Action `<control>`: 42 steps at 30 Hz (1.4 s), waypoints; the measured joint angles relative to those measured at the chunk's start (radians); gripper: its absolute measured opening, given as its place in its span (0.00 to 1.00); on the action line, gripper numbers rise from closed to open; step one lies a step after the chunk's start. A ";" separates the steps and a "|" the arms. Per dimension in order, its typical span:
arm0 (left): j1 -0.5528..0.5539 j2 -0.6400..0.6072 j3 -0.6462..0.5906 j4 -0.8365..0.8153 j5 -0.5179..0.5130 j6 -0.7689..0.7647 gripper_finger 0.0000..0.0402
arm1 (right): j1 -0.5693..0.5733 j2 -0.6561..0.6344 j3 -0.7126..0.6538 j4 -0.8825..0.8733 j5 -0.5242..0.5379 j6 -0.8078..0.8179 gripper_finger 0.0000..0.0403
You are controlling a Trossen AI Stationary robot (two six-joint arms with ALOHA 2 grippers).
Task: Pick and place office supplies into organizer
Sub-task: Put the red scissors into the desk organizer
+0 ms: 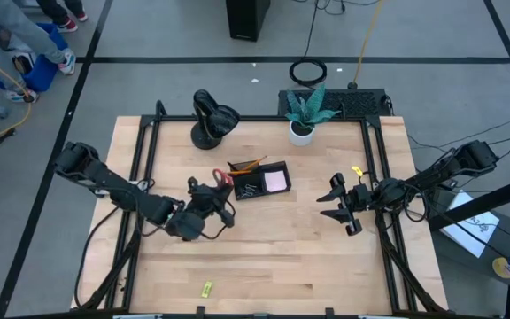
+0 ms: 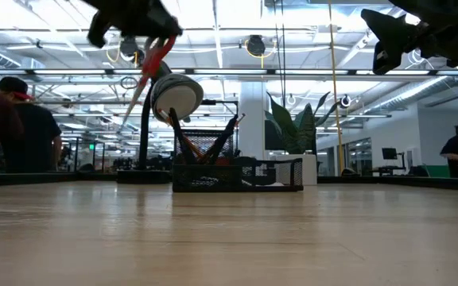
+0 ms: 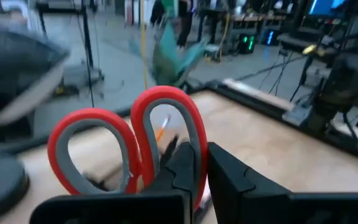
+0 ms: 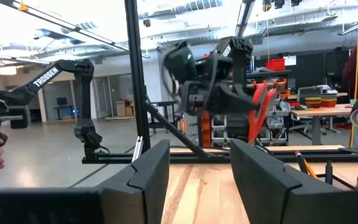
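My left gripper [image 1: 212,190] hangs above the table just left of the black organizer [image 1: 248,190] and is shut on the red-handled scissors [image 1: 222,178]. In the low view the scissors [image 2: 154,62] slant below the gripper [image 2: 156,30], well above the wood. The organizer holds a pink sticky-note pad [image 1: 276,181] and orange pencils [image 1: 251,165] that stick up from its back section. A small yellow-green piece [image 1: 207,288] lies flat near the table's near edge. My right gripper [image 1: 333,202] waits open and raised toward the table's right side, touching nothing. My left gripper pinches the scissors between its two fingers by the outer rim of one red handle loop. The loops [image 3: 166,118] stand out past the fingertips; the fingers hide the blades. The scissors are lifted clear and hang slanted.
A round black lamp-like object [image 1: 211,120] and a white plant pot [image 1: 302,133] stand at the far edge behind the organizer. Black frame rails [image 1: 144,168] run along the table's sides. People [image 2: 6,119] show in the room beyond. Bare wood [image 1: 282,257] lies between organizer and near edge.
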 joint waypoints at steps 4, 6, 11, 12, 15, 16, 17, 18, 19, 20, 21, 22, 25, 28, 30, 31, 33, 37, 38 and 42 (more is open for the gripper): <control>0.033 0.000 0.000 0.213 0.013 0.216 0.04 | 0.000 0.000 0.000 0.000 0.000 0.000 0.40; 0.053 0.000 0.000 0.300 0.033 0.305 0.03 | 0.000 0.000 0.000 0.001 0.000 0.000 0.40; 0.107 0.000 0.000 0.463 0.157 0.535 0.06 | 0.000 0.000 0.000 0.000 0.000 0.000 0.40; 0.118 -0.001 0.001 0.490 0.181 0.575 0.07 | 0.000 0.000 0.000 0.001 0.000 0.000 0.40; 0.157 -0.001 0.001 0.544 0.256 0.650 0.07 | 0.000 0.000 0.000 0.001 0.000 0.000 0.40; 0.173 -0.001 0.001 0.557 0.277 0.661 0.07 | 0.000 0.000 0.000 0.001 0.000 0.000 0.40; 0.190 -0.001 0.001 0.573 0.298 0.674 0.06 | 0.000 0.000 0.000 0.001 0.000 0.000 0.40; 0.211 -0.001 0.001 0.588 0.324 0.685 0.05 | 0.000 0.000 0.000 0.001 0.000 0.000 0.40; 0.231 -0.001 0.001 0.601 0.360 0.695 0.04 | 0.000 0.000 0.000 0.001 0.000 0.000 0.40; 0.250 -0.001 0.001 0.616 0.395 0.702 0.04 | 0.000 0.000 0.000 0.001 0.000 0.000 0.40; 0.268 -0.001 0.001 0.625 0.424 0.704 0.03 | 0.000 0.000 0.000 0.001 0.000 0.000 0.40; 0.286 -0.001 0.001 0.632 0.451 0.705 0.03 | 0.000 0.000 0.000 0.001 0.000 0.000 0.40; 0.334 -0.001 0.001 0.634 0.530 0.698 0.05 | 0.000 0.000 0.000 0.001 0.000 0.000 0.40; 0.372 0.000 0.000 0.626 0.589 0.695 0.08 | 0.000 0.000 0.000 0.001 0.000 0.000 0.40; 0.390 0.000 0.000 0.608 0.609 0.688 0.08 | 0.000 0.000 0.000 0.001 0.000 0.000 0.40; 0.397 0.000 0.000 0.599 0.616 0.687 0.08 | 0.000 0.000 0.000 0.001 0.000 0.000 0.40; 0.410 0.005 0.000 0.590 0.617 0.678 0.07 | 0.000 0.000 0.000 0.001 0.000 0.000 0.40; 0.431 0.031 -0.001 0.591 0.619 0.633 0.05 | 0.000 0.000 0.000 0.001 0.000 0.000 0.40; 0.435 0.039 -0.001 0.594 0.619 0.634 0.04 | 0.000 0.000 0.000 0.000 0.000 0.000 0.40; 0.437 0.070 -0.001 0.606 0.621 0.631 0.06 | 0.000 0.000 0.000 -0.010 0.000 0.000 0.40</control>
